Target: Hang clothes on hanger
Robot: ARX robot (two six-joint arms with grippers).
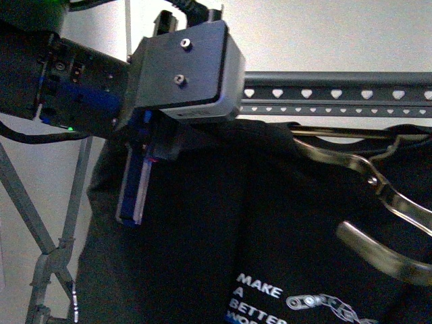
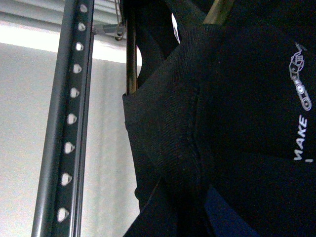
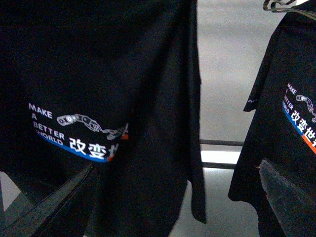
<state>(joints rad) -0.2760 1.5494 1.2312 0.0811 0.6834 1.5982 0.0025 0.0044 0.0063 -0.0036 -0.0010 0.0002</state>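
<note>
Wall point(image 1: 304, 34) stood pale behind dark grey heart-holed rack point(image 1: 337, 94), black printed T-shirt point(image 1: 236, 223) hung, left gripper point(image 1: 143, 183) we couldn't judge, right gripper point(image 3: 177, 165) gaped.

left gripper point(image 1: 137, 192) points down, its jaws' gap unclear; right gripper point(image 3: 176, 168) has jaws spread wide.

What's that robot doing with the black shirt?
The robot is hanging a black T-shirt on the grey rack with the heart-shaped holes. Its left hand is at the shirt's shoulder, just below the rail; whether it is pinching the cloth is hard to tell. A gold-coloured hanger sits in the shirt. The right hand is open, pointed at the print.
</note>
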